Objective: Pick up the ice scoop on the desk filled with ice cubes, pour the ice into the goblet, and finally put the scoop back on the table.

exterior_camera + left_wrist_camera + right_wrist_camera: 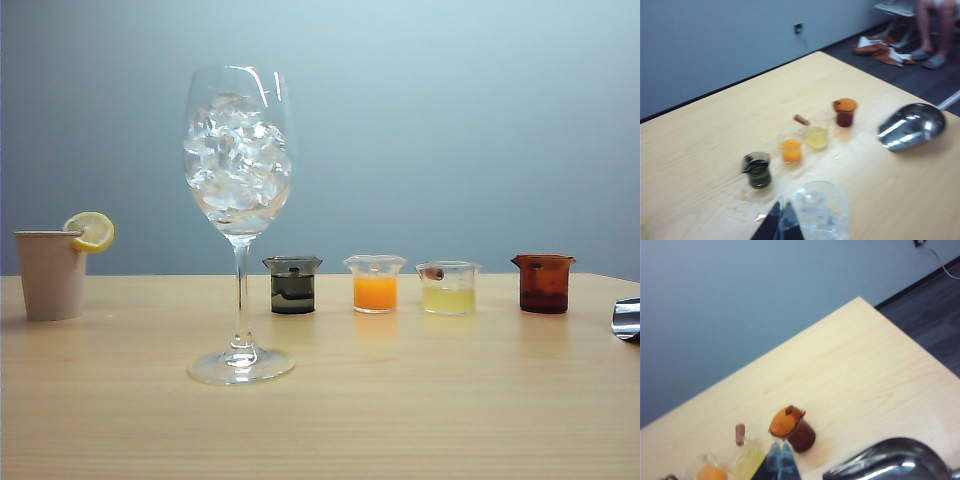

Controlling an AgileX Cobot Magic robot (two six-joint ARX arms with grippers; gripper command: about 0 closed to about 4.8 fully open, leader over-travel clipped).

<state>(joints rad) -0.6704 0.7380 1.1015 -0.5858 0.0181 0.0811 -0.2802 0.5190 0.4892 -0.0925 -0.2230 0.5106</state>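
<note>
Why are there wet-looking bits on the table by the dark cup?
A few small clear bits and specks lie on the table between the dark cup and the glass. They could be spilled ice. Both grippers are shut.

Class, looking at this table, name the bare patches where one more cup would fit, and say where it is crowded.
Free: the front strip of table before the goblet and beakers; the gap between the beige cup and goblet; the stretch between the brown beaker and scoop. Crowded: the beaker row, black, orange, yellow, brown.
</note>
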